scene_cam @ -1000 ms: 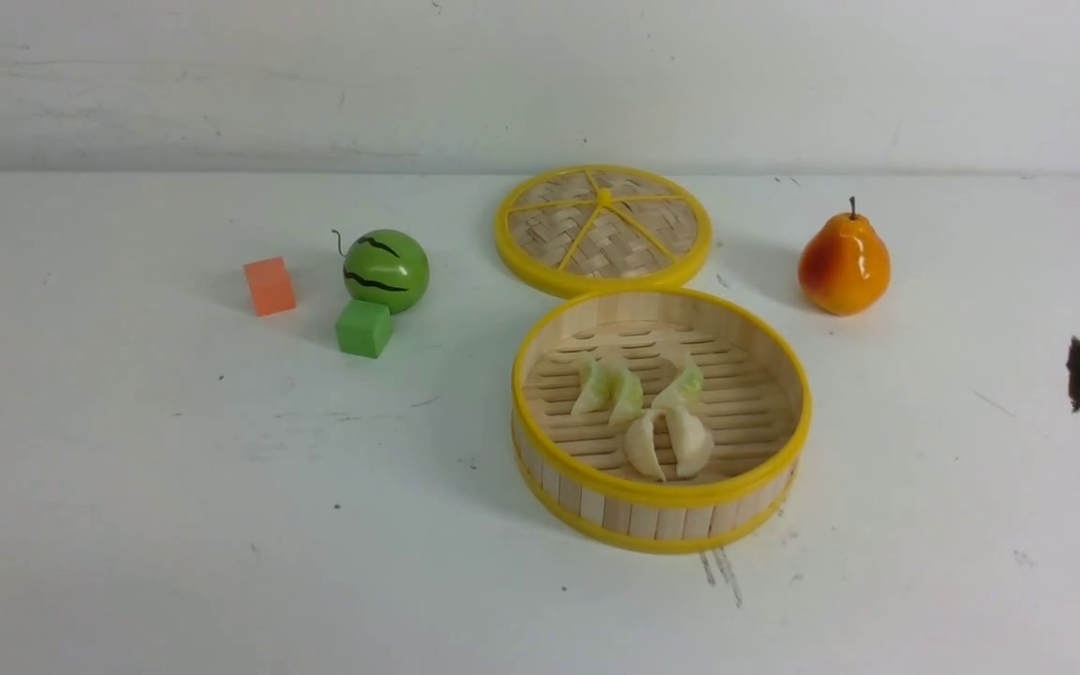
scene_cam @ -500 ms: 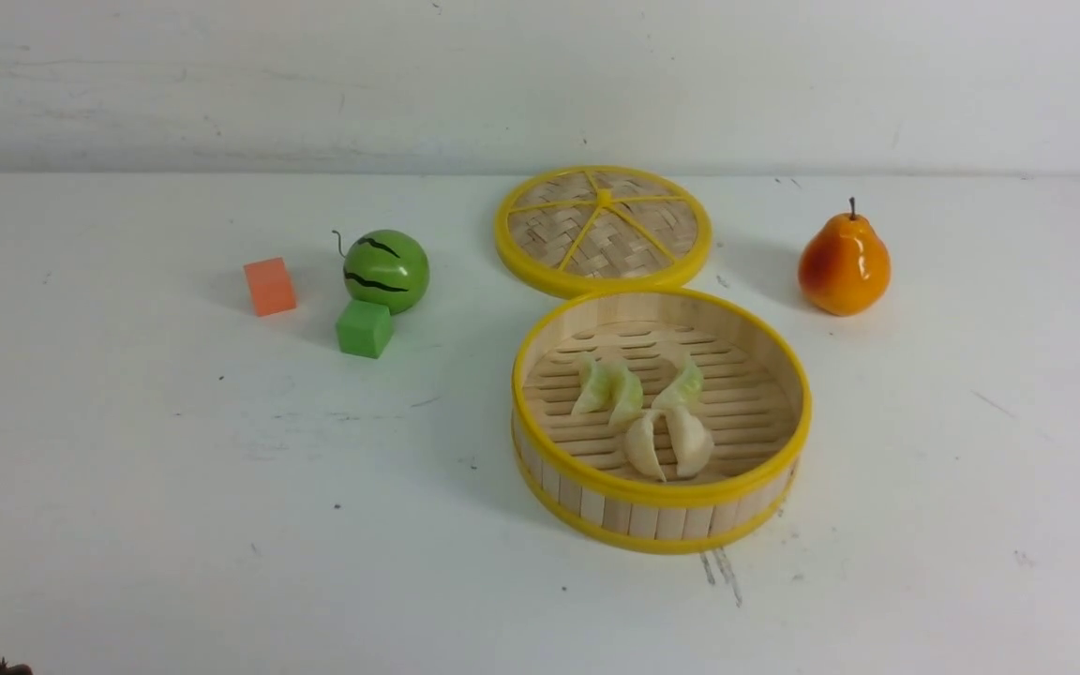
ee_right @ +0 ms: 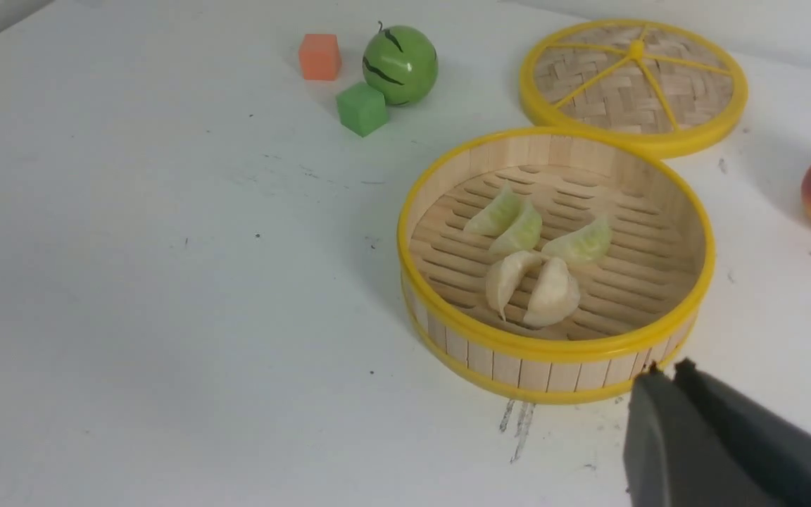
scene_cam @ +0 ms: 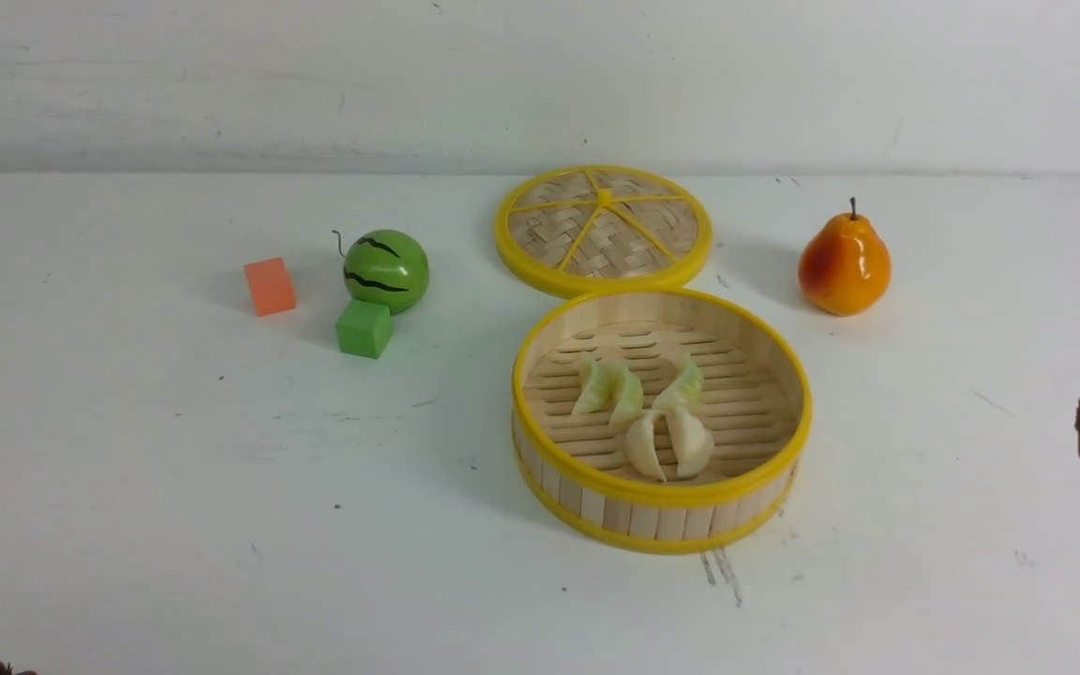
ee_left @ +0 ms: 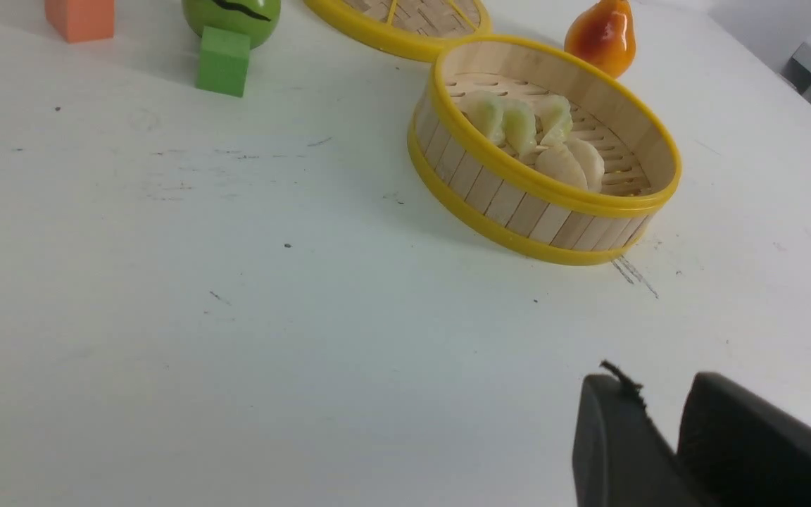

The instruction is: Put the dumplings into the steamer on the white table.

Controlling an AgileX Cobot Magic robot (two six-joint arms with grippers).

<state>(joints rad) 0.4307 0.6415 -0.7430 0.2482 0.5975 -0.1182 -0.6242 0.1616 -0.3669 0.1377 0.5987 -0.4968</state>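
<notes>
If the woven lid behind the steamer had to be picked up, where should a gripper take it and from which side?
Probably by the lid's raised yellow rim, coming down from above at its far or left edge. It lies flat, too wide to span, and its near edge sits tight against the steamer, leaving no room for a finger there.

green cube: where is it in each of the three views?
Front: green cube left of centre, just in front of the watermelon toy.
Left wrist: top left, below the melon.
Right wrist: upper middle, between the orange cube and the melon.
Shared landmark: the steamer.
</notes>
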